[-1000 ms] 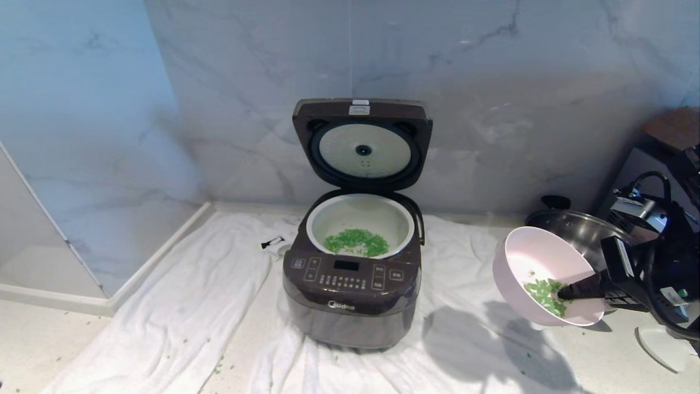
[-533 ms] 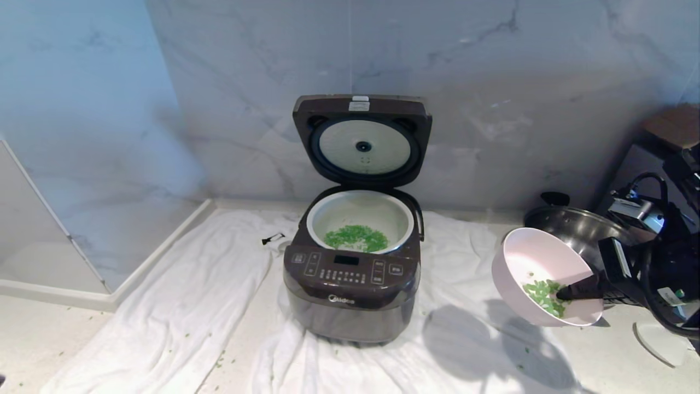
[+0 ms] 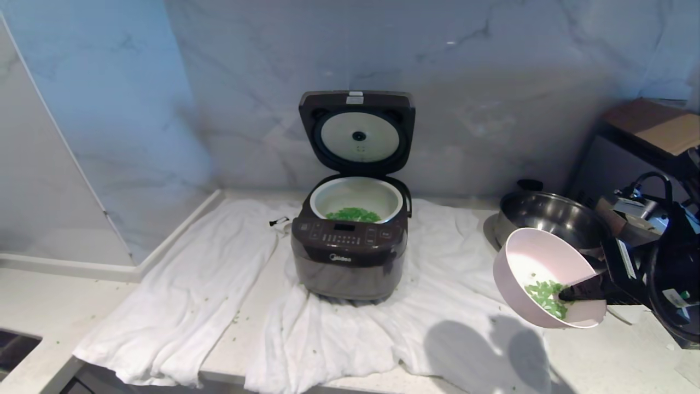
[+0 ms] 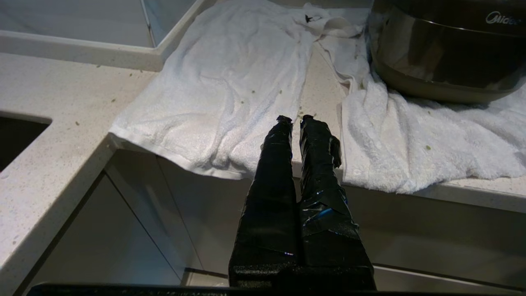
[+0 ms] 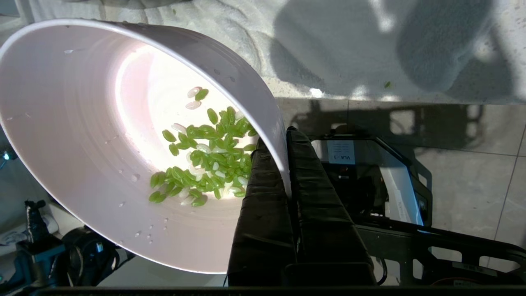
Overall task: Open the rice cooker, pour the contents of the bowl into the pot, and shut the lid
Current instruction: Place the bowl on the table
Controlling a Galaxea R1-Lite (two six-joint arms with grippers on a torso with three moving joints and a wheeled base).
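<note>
pale speckled stone counter, with a rumpled white towel spread over most of the middle. rice cooker sits on the towel, steel pan far right of it. little green bits scattered on towel and counter

view: pulled back | rice cooker looks farther | counter edge now visible

The head camera looked down at the rice cooker from twelve o'clock; the left wrist camera shared its base.
</note>
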